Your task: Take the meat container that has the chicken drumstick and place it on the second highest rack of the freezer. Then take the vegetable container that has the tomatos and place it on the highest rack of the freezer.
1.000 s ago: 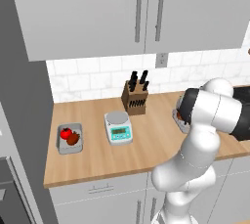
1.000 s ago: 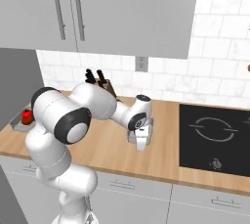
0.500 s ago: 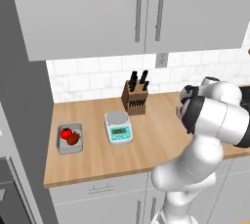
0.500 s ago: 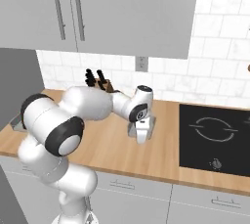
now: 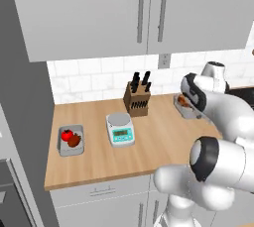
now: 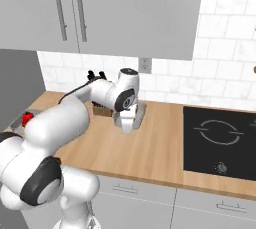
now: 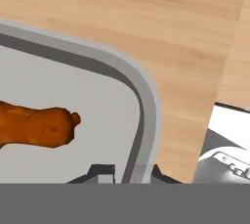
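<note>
Hand view, pincer [image 7: 129,173] pinching meat container [image 7: 146,115] rim, drumstick [image 7: 36,125] inside, arm swung nearer the wall than before.

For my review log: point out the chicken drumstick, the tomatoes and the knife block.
chicken drumstick [image 7: 36,127], hand view, middle of the meat.
tomatoes [image 5: 67,135], left base view, the bright red one.
knife block [image 5: 138,102], left base view, wooden front face.

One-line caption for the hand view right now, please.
Gripper shut on the rim of the grey meat container, chicken drumstick inside, over the wooden counter.
</note>
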You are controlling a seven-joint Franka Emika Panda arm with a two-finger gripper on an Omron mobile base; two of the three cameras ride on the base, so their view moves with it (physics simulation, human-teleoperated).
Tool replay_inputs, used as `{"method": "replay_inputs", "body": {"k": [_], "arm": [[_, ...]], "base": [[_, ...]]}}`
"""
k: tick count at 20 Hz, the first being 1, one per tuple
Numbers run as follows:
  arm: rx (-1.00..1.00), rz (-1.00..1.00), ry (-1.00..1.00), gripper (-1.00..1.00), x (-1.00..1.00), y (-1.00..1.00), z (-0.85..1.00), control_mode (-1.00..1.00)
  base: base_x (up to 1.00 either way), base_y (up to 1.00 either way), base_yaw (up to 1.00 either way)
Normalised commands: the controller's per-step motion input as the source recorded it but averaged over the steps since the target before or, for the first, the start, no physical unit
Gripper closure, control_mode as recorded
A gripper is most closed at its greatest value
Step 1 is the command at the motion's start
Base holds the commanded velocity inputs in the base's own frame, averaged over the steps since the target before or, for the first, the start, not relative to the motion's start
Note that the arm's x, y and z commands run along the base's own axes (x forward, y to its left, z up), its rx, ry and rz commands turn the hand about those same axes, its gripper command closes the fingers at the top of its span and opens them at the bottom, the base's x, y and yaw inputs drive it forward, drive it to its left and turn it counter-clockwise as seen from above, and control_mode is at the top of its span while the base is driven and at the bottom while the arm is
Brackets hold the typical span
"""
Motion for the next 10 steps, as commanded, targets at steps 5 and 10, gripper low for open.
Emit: {"method": "replay_inputs", "body": {"k": [5, 10], "arm": [[0.00, 0.00, -0.05, 1.00, -0.55, 0.88, 0.77, -1.00], [0.00, 0.01, -0.05, 1.00, -0.54, 0.54, 0.50, -1.00]], "base": [[0.00, 0.00, 0.00], [0.00, 0.00, 0.00]]}}
